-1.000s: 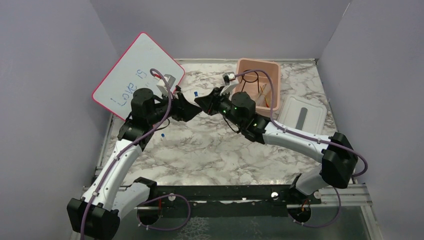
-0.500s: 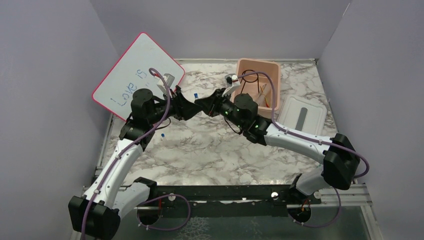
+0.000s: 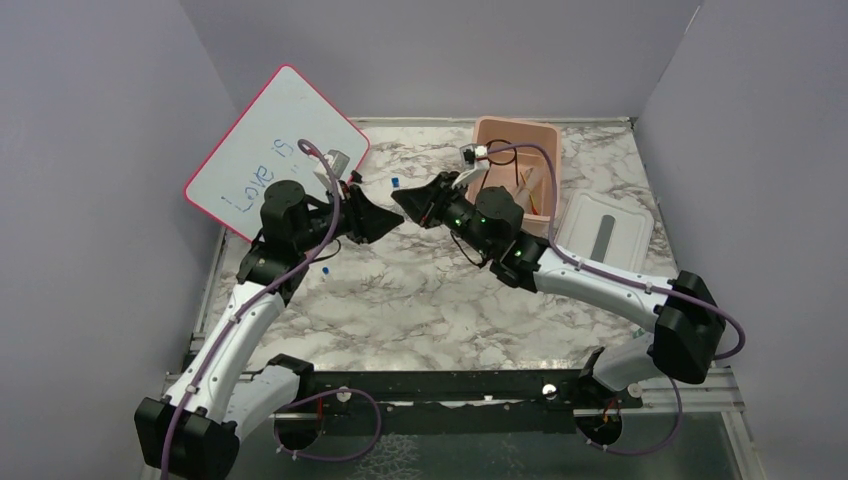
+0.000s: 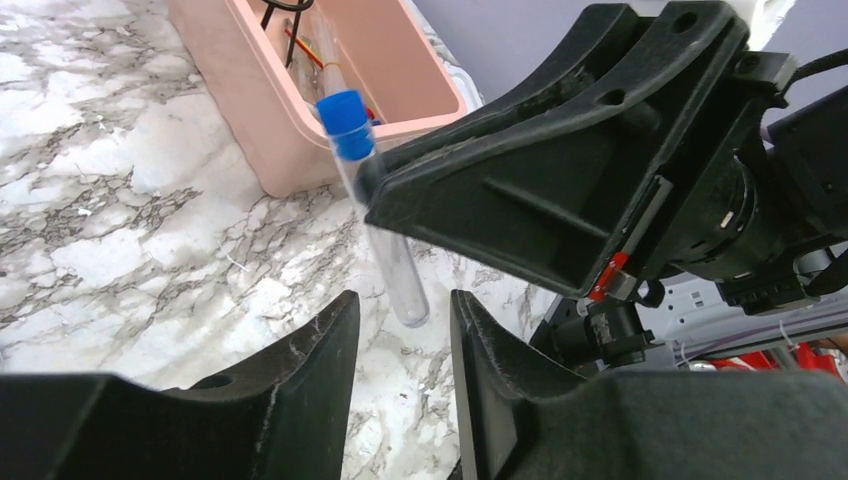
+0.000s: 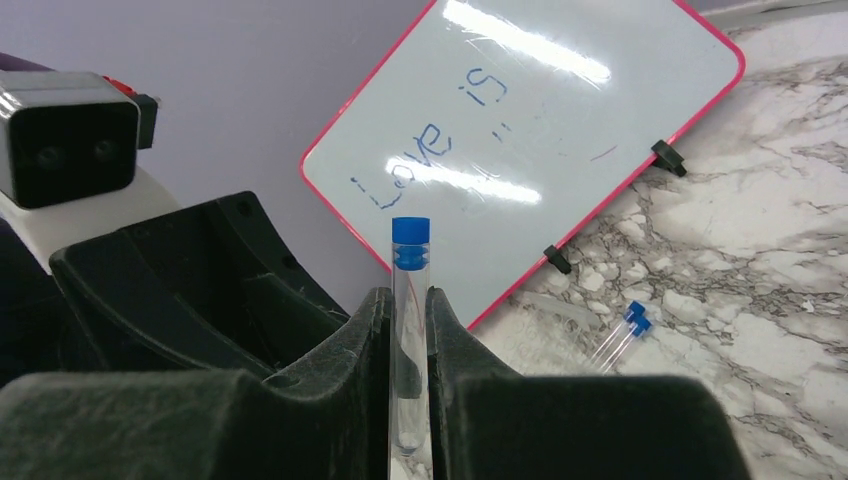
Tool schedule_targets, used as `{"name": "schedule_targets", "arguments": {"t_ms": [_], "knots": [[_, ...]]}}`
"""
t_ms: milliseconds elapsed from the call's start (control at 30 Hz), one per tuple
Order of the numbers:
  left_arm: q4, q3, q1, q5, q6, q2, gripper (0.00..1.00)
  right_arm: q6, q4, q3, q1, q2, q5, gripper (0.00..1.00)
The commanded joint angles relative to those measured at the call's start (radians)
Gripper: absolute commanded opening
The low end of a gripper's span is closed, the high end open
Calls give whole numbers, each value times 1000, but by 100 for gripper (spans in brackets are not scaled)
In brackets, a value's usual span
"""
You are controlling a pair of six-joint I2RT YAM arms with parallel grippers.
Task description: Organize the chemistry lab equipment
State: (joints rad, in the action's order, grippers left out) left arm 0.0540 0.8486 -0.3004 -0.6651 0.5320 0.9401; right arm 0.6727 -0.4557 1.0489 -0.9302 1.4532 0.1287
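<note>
Mid-air meeting of the two arms to the left of the pink tub [image 4: 268,128], above the marble table. The right gripper [image 5: 408,302] is clamped on a clear, blue-capped test tube [image 4: 393,265]. Its two fingers press the glass from either side, and the cap stands clear beyond their tips. The left gripper [image 4: 403,302] faces it with its jaws apart and holds nothing. The tube's rounded closed end hangs just beyond the left fingertips, in line with the gap between them, and no contact shows. In the left wrist view the tube's long axis is tilted, with the cap toward the tub and the closed end toward the left gripper. The tube is thus presented broadside to the left jaws rather than end-on. The tub already holds a black wire ring stand [image 4: 281,8] and a thin red-and-yellow rod [image 4: 303,45]. Two further blue-capped tubes [image 5: 622,338] lie on the marble, farther to the tub's left than either gripper. As a judgement, the tube is still to be stowed. The right arm grips it and is the arm on the tub's side. The left would have to advance toward the tube's side before closing.
</note>
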Motion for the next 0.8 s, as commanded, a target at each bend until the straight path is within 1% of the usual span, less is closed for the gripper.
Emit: {"name": "schedule_targets", "arguments": {"t_ms": [0,67,133,200,300,367,533,567,667,700,767], "knots": [[31,-3,1,8,-23,-22,47,17,-31,13,-4,-44,104,14],[16,-14,1,14,-16,-34,52,8,-23,16,-4,-47,106,14],[-16,-25,2,-12,2,-29,53,15,-37,13,-4,-51,69,14],[-36,-25,1,-30,19,-14,53,28,-49,10,-4,-52,27,14],[-62,-23,2,-43,45,7,50,41,-62,9,-4,-52,-11,14],[-100,-25,2,-63,66,13,49,44,-68,8,-4,-52,-27,14],[-129,-29,1,-62,84,10,48,41,-76,4,-4,-46,-53,14],[-132,-29,1,-58,86,11,47,41,-78,3,-4,-47,-59,14],[-142,-33,1,-56,88,19,40,42,-90,-5,-4,-46,-77,14],[-146,-35,1,-56,89,20,36,42,-92,-5,-4,-47,-83,14],[-152,-37,1,-56,89,24,26,42,-95,-7,-4,-51,-93,14]]}}
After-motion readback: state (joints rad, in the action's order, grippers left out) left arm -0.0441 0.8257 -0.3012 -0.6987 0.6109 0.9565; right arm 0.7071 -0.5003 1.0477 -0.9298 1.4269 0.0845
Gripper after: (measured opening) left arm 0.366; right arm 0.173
